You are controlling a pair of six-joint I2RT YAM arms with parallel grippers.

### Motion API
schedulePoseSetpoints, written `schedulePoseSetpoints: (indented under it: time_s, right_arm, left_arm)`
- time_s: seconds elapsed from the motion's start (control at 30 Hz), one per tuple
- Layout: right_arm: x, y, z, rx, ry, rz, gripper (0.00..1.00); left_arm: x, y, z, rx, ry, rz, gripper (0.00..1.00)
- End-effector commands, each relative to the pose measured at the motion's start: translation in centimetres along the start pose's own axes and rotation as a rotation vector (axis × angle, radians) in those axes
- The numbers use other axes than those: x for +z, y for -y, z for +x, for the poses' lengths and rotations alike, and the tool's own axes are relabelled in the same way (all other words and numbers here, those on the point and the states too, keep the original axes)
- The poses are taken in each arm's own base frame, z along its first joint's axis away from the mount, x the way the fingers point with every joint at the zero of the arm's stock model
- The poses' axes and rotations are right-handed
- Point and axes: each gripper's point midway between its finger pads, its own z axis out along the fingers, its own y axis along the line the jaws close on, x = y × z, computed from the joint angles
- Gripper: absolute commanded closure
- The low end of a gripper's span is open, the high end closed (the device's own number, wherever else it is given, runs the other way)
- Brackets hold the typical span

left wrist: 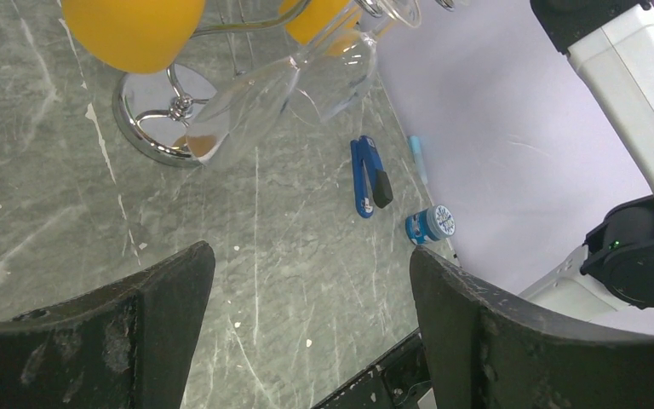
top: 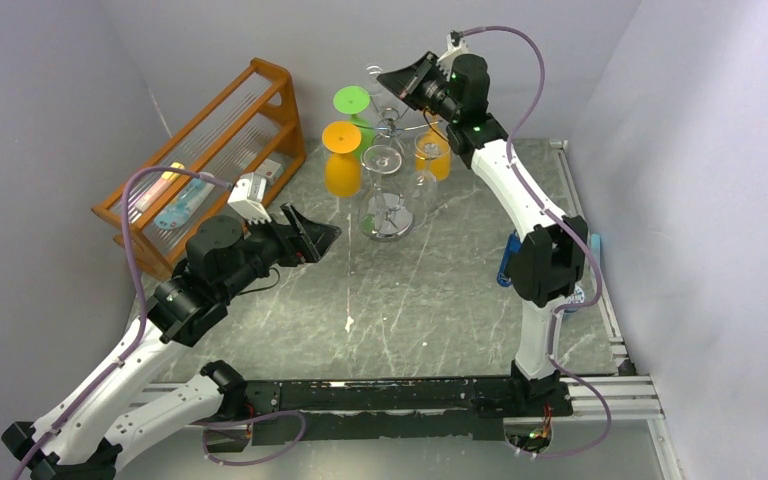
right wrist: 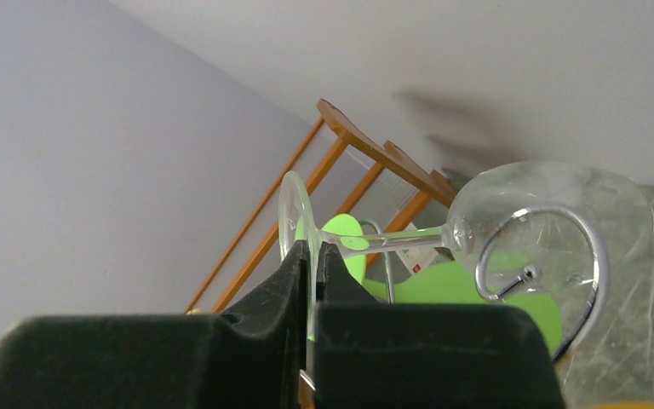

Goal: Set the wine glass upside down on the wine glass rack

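**Right gripper holds the clear wine glass by its foot at the top of the rack**

The right gripper [right wrist: 313, 256] is clamped on the round foot of the wine glass [right wrist: 545, 183], with the thin disc pinched edge-on between its 2 dark pads. In the right wrist view the glass lies roughly on its side. Its stem runs away from the fingers and its bowl is at the far end, next to 1 curled chrome arm. Whether the bowl touches that curl cannot be told.

In the top view this gripper sits high at the far side of the scene, just above the crown of the wine glass rack [top: 390, 225]. The rack's shiny round base stands on the grey marbled table [top: 410, 320], right of the orange wooden shelf [top: 205, 160].

Other glasses hang bowl-down from the rack. There are 2 orange glasses [top: 342, 165], 1 on the left and 1 on the right, a green glass [top: 352, 103] just behind the left orange one, and clear ones around the stem.

The left gripper [left wrist: 311, 264] hovers well above the table, near and left of the rack's base. Its 2 fingers are spread wide apart with nothing between them. Beyond it in the left wrist view, a blue stapler-like tool [left wrist: 366, 175] lies on the table near the right arm.
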Motion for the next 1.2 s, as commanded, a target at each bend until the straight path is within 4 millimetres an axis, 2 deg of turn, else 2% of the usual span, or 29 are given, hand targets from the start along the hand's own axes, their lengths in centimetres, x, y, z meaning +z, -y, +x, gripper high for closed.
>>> schedulePoseSetpoints:
  time_s: [0.0, 0.57, 0.87, 1.17]
  right_arm:
    - [-1.7, -2.5, -2.1, 0.040, 0.054, -0.006, 1.00]
    - [-3.6, -1.9, -1.5, 0.102, 0.033, 0.120, 1.00]
    - [-5.4, -1.4, -3.0, 0.074, 0.117, 0.193, 1.00]
    - [-5.8, 0.2, -4.5, 0.032, 0.191, 0.286, 1.00]
  left_arm:
    - [-0.3, 0.5, -0.9, 0.001, 0.020, 0.010, 0.12]
    - [-1.3, 0.8, -1.4, -0.008, 0.034, 0.015, 0.12]
    - [-1.6, 0.8, -1.5, -0.009, 0.038, 0.018, 0.13]
    - [-1.7, 0.7, -1.5, -0.008, 0.040, 0.014, 0.13]
